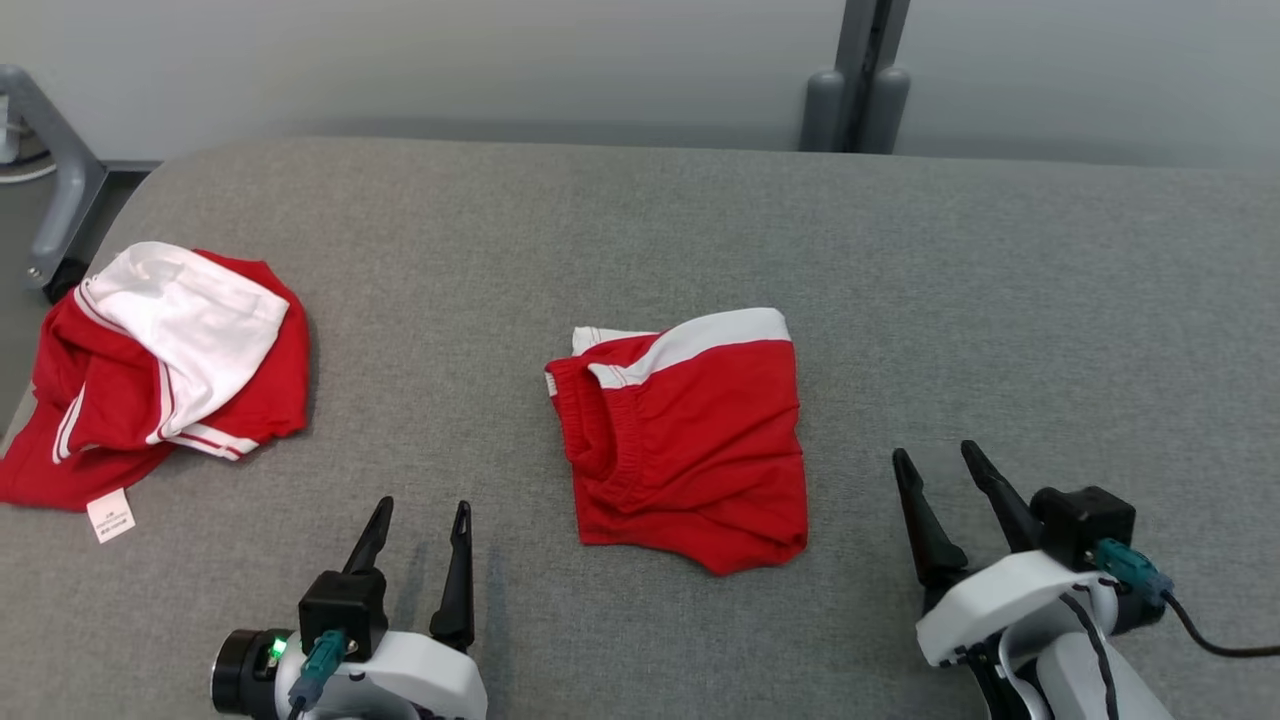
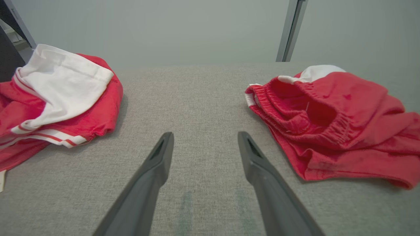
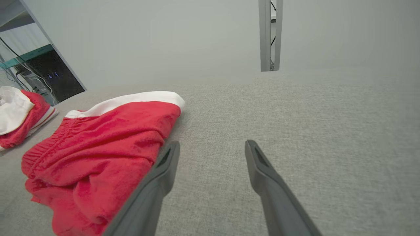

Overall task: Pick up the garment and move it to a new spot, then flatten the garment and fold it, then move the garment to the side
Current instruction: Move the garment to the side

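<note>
Red jersey shirt [image 1: 160, 370] with white sleeve, bunched up at far left of head view on grey fabric table [image 1: 640, 220]. White care label [image 1: 110, 515] at its lower edge. Folded red shorts [image 1: 700, 440] mid-frame, well apart from it. Left gripper [image 1: 423, 503] lower left and right gripper [image 1: 935, 450] lower right, both with fingers spread and holding nothing.

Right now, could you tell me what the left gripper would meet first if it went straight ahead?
Likely only bare grey table: the left gripper points into the gap between the shirt and the red shorts, clear of both, though depth is unclear.
</note>
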Controlling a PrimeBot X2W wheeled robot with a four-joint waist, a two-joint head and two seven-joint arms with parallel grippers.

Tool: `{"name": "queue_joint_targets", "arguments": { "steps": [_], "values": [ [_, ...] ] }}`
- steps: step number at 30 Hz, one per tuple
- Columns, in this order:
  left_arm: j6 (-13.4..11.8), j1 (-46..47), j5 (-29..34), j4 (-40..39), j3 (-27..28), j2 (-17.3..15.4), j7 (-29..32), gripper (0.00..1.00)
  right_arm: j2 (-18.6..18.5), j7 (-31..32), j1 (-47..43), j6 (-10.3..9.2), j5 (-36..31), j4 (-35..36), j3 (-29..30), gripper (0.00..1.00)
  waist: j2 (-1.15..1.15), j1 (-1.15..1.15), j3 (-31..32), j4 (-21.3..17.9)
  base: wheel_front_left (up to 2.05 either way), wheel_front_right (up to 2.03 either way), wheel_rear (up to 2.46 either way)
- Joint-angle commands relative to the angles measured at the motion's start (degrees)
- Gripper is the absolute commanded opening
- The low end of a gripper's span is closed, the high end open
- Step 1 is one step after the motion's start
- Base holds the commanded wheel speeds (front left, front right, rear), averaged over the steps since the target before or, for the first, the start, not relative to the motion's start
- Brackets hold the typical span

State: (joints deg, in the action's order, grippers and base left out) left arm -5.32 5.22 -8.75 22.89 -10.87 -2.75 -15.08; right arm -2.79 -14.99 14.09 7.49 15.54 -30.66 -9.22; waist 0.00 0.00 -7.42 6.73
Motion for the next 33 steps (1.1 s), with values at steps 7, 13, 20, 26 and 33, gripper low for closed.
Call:
{"name": "queue_joint_targets", "arguments": {
  "steps": [7, 13, 20, 26, 33],
  "values": [
    [-0.76, 3.62, -1.34, -0.4, -2.75, -0.24, -0.11, 1.0, -0.33, -0.27, 8.13, 0.0, 4.95, -4.53, -6.81, 1.0, 0.0, 0.0, -5.0, 5.24, 0.0, 0.0, 0.0],
    [-1.26, 3.95, -2.42, -0.47, -4.01, -0.26, -0.11, 1.0, -0.35, -0.23, 12.78, 0.0, 8.33, -11.4, -11.48, 1.0, 0.0, 0.0, -5.98, 7.84, 0.0, 0.0, 0.0],
    [-1.62, 3.45, -2.54, -0.57, -4.35, -0.26, -0.11, 1.0, -0.27, 0.44, 16.29, 0.0, 13.76, -18.32, -15.26, 0.0, 0.0, 0.0, -6.01, 8.91, 0.0, 0.0, 0.0],
    [-1.01, 2.61, -1.12, -0.35, -3.04, -0.27, -0.11, 1.0, -0.5, -0.17, 16.34, 0.0, 15.29, -20.52, -15.97, 0.0, 0.0, 0.0, -4.14, 5.94, 0.0, 0.0, 0.0],
    [0.29, 2.85, 0.33, -1.1, -2.18, -0.22, -0.11, 1.0, -0.4, -0.28, 15.0, 0.0, 14.71, -18.83, -14.49, 0.0, 0.0, 0.0, -2.29, -3.18, 0.0, 0.0, 0.0]
  ]
}}
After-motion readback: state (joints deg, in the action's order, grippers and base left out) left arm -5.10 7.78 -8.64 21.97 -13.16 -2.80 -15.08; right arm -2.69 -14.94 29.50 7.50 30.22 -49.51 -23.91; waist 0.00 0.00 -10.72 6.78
